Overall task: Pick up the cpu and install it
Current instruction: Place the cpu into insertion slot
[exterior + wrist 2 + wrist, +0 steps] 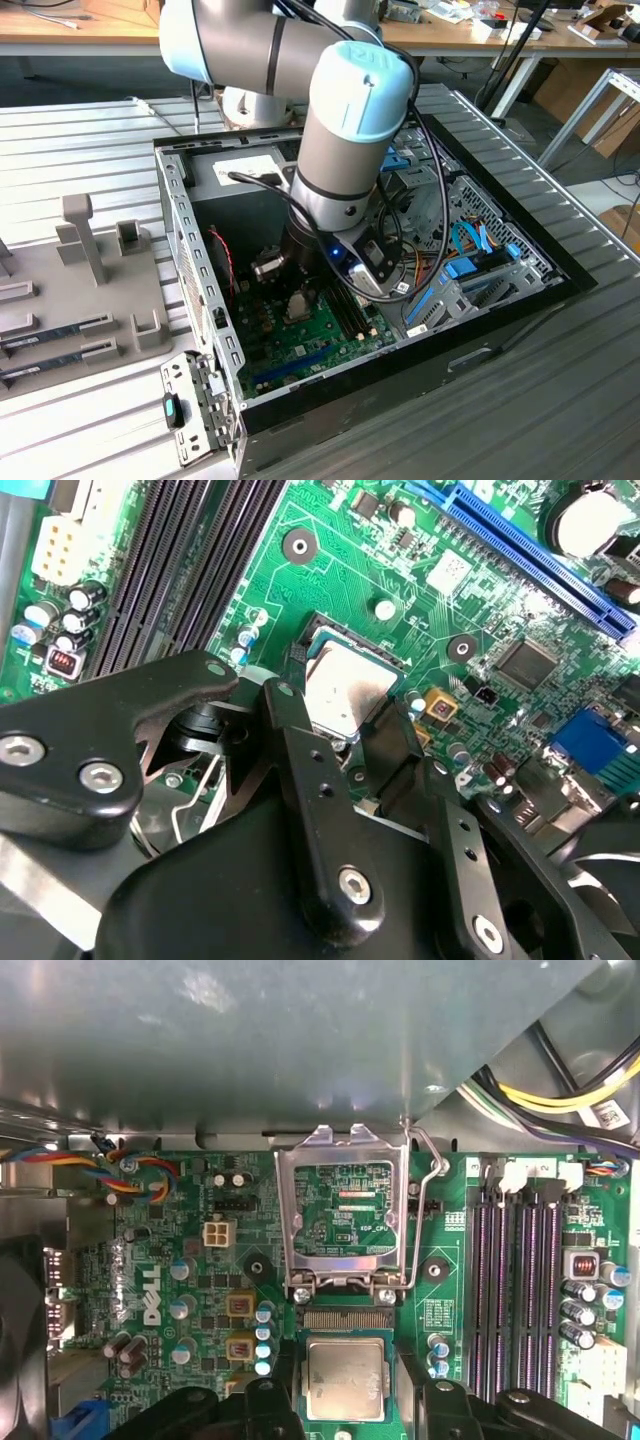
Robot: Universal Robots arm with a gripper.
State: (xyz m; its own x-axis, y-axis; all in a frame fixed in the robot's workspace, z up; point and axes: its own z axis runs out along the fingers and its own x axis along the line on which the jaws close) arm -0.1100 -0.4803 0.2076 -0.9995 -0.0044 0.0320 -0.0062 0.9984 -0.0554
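Observation:
The cpu (pixel 345 1378) is a small square chip with a dull silver top. It sits between the two black fingers (pixel 286 1385) of my gripper (pixel 347 1388), which is shut on its edges. In the second wrist view the cpu (pixel 345 685) hangs just over the socket frame (pixel 312 630) on the green motherboard (pixel 400 570), with my gripper (pixel 338 712) around it. The socket's metal load plate (pixel 340 1210) stands flipped open, and a strip of gold contacts (pixel 345 1320) shows beside the chip. In the exterior view the gripper (pixel 296 298) reaches deep into the open computer case (pixel 200 260).
Black memory slots (pixel 515 1280) run close beside the socket, and a blue expansion slot (pixel 530 550) lies further along the board. Coloured cables (pixel 560 1090) and the case walls crowd the arm. On the exterior view's left, a grey tray (pixel 90 300) holds memory sticks (pixel 60 330).

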